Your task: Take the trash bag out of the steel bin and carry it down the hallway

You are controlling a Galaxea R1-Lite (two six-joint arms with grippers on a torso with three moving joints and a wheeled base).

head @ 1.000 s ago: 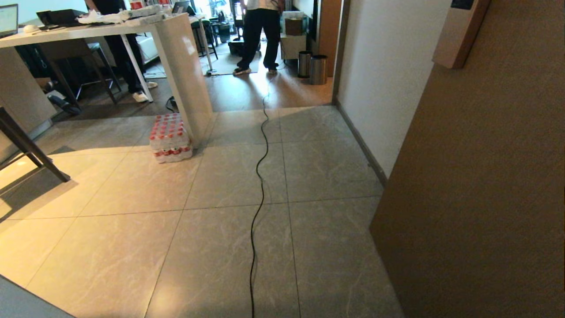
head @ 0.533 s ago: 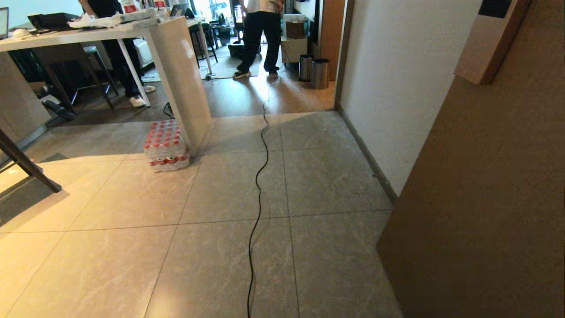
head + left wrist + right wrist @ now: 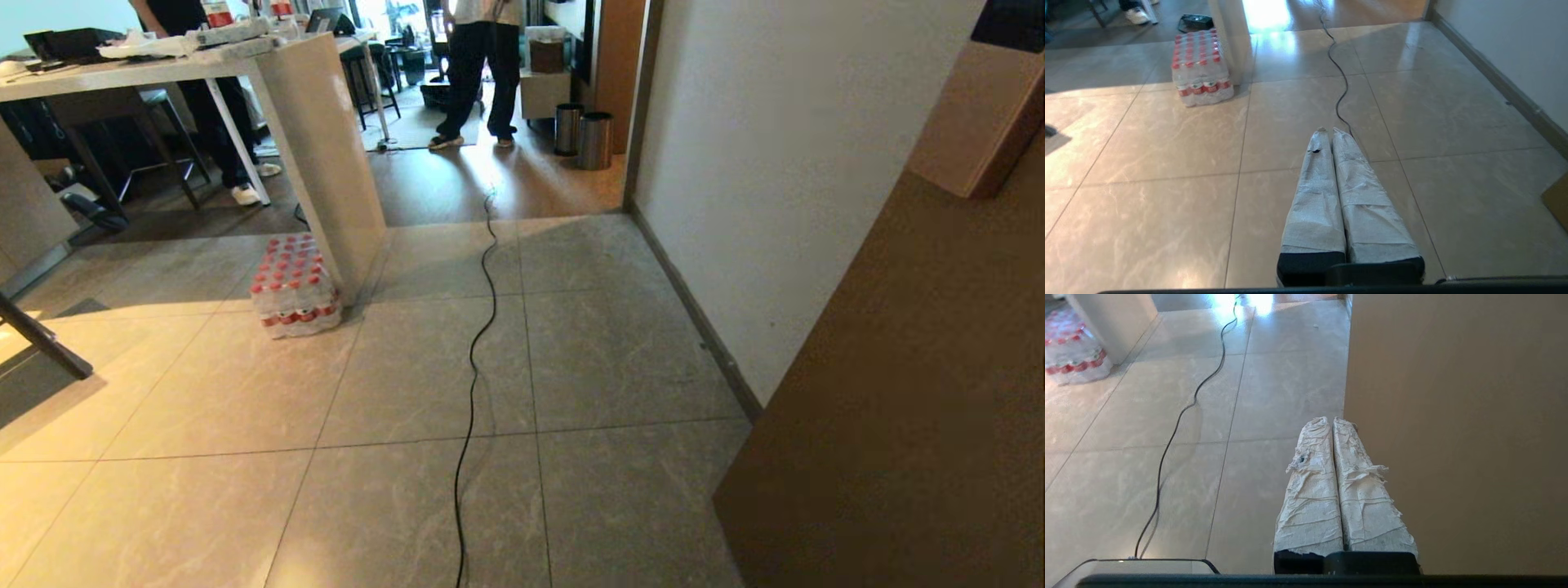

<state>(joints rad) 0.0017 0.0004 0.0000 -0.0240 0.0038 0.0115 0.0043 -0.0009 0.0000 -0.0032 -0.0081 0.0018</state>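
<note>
Trash bag: not visible in any view; presumably inside one of two steel bins (image 3: pixel 595 140) standing side by side at the far end of the hallway floor (image 3: pixel 620 343), against the wall corner, past the edge where tile gives way to wood. Which of the pair is the target: cannot tell from here.

Left hand (image 3: pixel 1327 130): clenched, empty, padded fingers pressed together, held low over the tiles. Right hand (image 3: pixel 1329 419): clenched, empty, just beside a brown panel (image 3: pixel 898 392).

Obstacles on the approach: black cable (image 3: pixel 473 367) running along the floor toward the bins; shrink-wrapped pack of bottles (image 3: pixel 294 286) against the leg of a white worktop (image 3: pixel 318 155); a person (image 3: pixel 482 65) standing near the bins.

Handling, judged: thin plastic film, light, limp, slippery, prone to tearing under a pinch on a single layer. Expected to cling to the rim of the bin. Recommended hold: gather the folded-over edge at the rim into a bunch and grip several layers together. Lift straight up, slowly, to keep the bin from rising with it. Carry clear of the floor and the cable.

Stage: approach only; extraction not begun.
</note>
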